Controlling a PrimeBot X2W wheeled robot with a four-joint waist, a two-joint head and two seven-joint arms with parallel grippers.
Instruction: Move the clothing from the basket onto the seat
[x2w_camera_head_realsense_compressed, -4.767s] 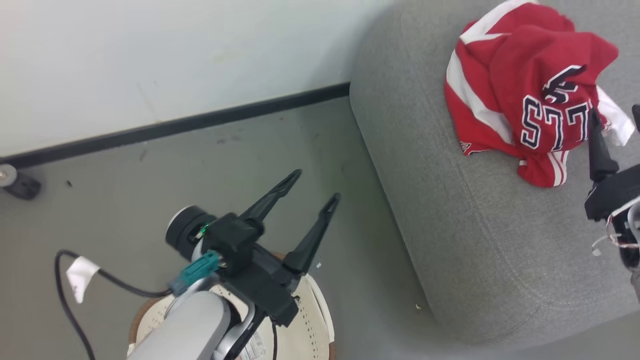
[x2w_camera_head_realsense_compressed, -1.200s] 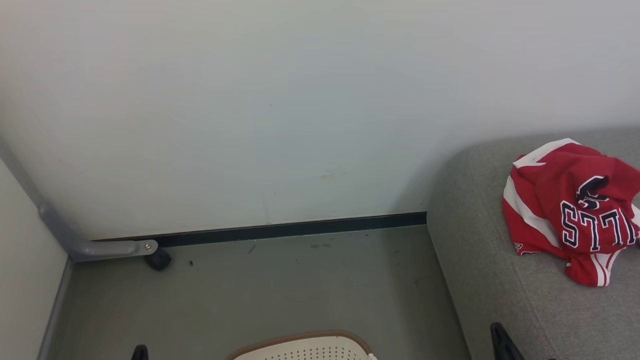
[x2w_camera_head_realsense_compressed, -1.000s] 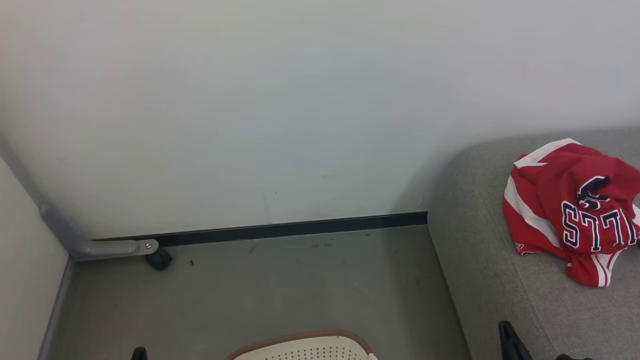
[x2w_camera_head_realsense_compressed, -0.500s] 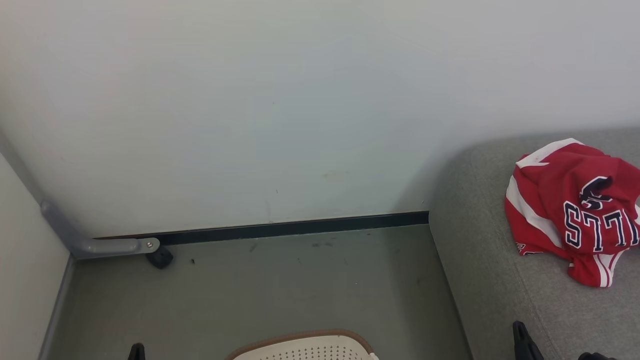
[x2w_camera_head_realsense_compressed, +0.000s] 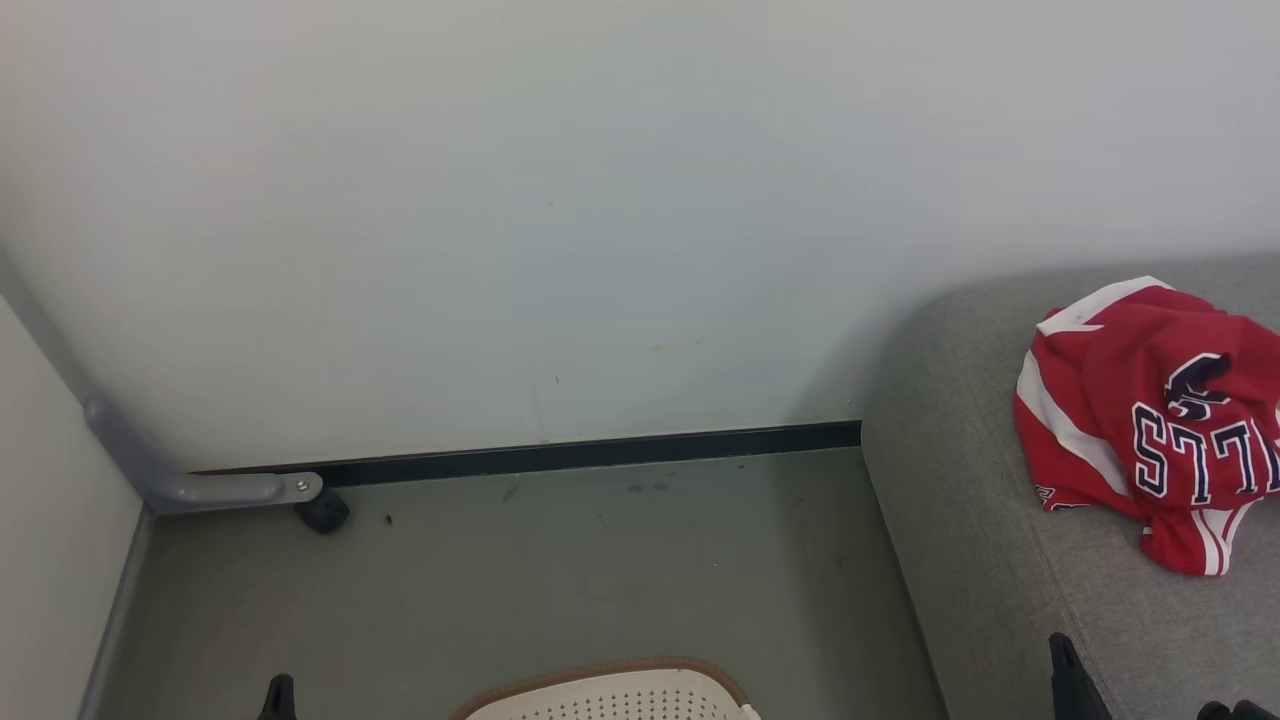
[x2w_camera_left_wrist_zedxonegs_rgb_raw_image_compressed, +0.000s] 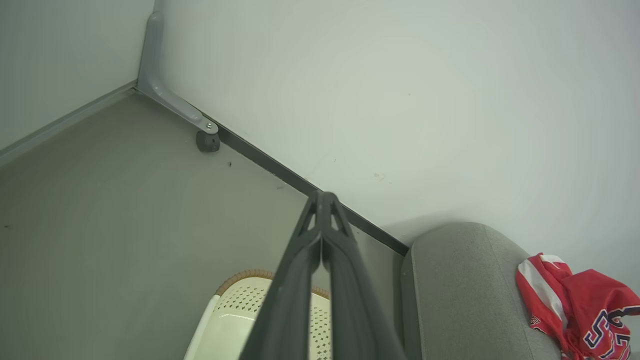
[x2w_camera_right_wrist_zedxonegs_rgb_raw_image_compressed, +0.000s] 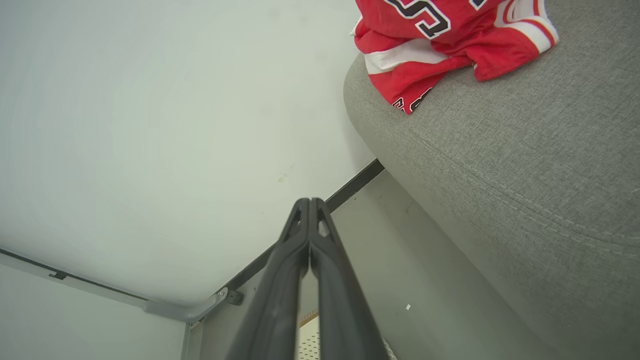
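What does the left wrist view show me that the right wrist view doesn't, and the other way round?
Left wrist view: the left gripper, fingers closed together, over a broad stretch of the basket, whose visible part looks bare. Right wrist view: the right gripper, also closed, and a stitched seam. Shared: the red clothing lying on the grey seat, a sliver of basket, and the wall bracket.

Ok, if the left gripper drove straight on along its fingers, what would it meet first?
Likely the black skirting under the wall: the left gripper points right at it, depth unclear.
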